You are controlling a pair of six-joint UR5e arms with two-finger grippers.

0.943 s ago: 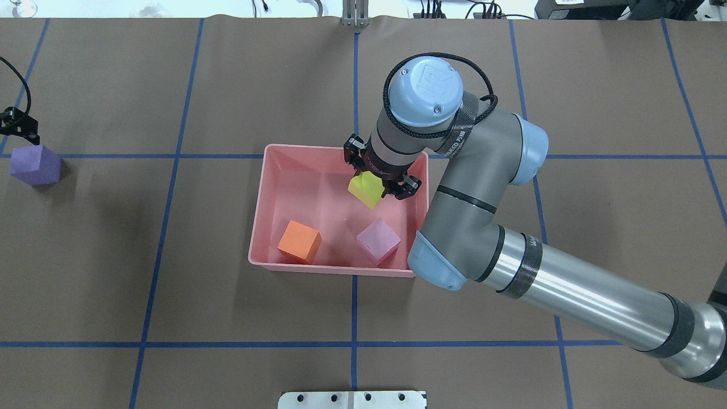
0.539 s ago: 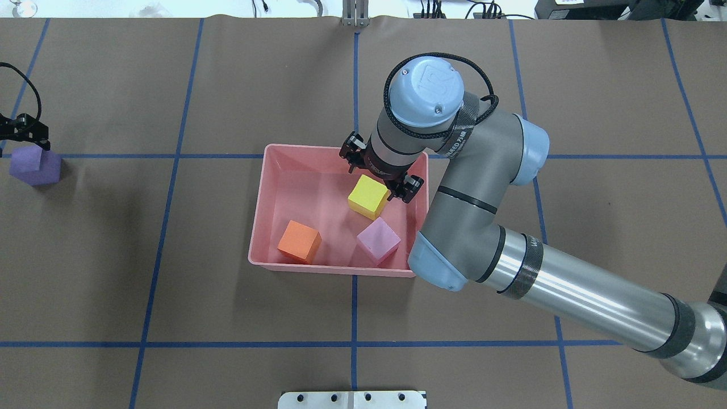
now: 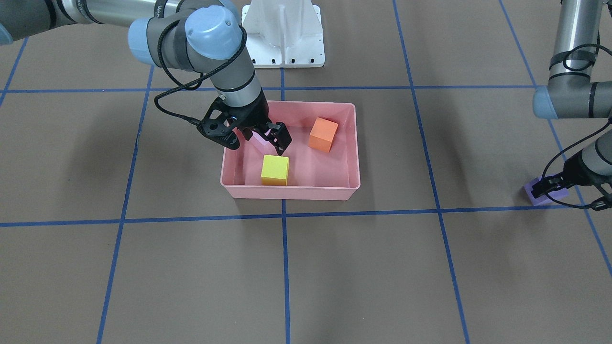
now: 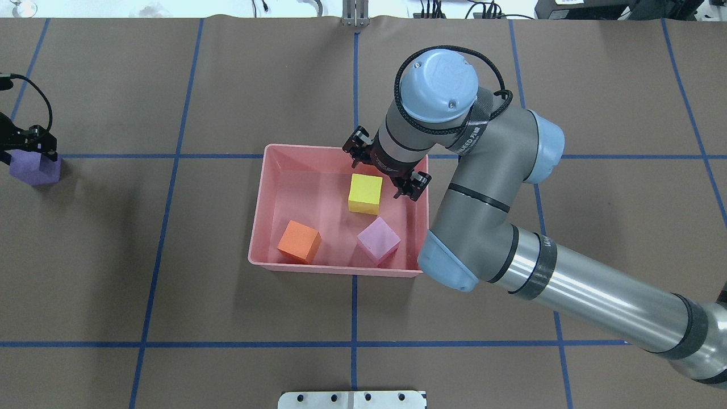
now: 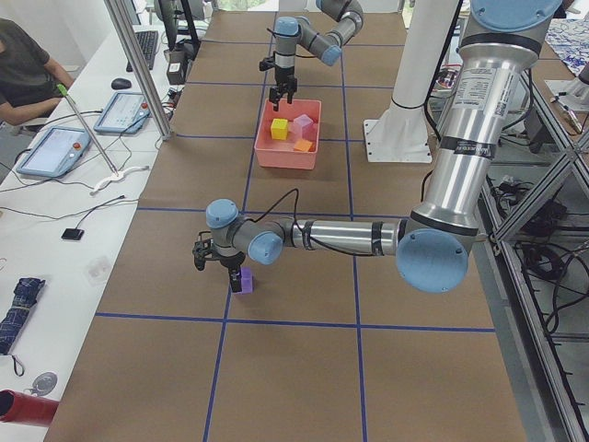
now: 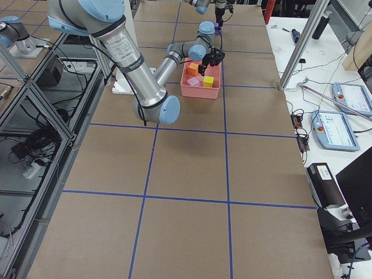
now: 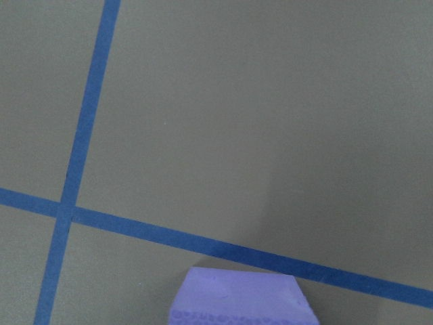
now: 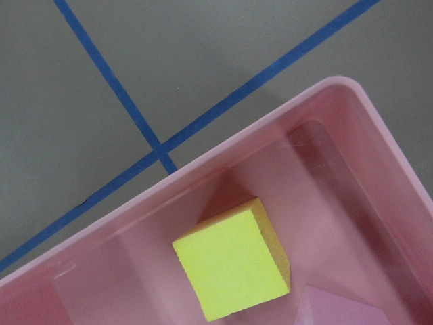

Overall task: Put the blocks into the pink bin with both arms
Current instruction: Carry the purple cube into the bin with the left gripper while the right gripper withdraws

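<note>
The pink bin stands mid-table. In it lie the yellow block, the orange block and the light pink block, which my right arm partly hides in the front view. My right gripper is open and empty, just above the yellow block just right of the bin's middle. The purple block sits on the table at the far left. My left gripper is low over it, open, with a finger on either side.
The white pedestal base stands at the robot's side of the table. Blue tape lines cross the brown table cover. In the left side view a seated person and tablets are beyond the table's far edge.
My right gripper opened and let go of the yellow block, which dropped flat into the bin; the arm rose slightly. My left gripper came down over the purple block.
</note>
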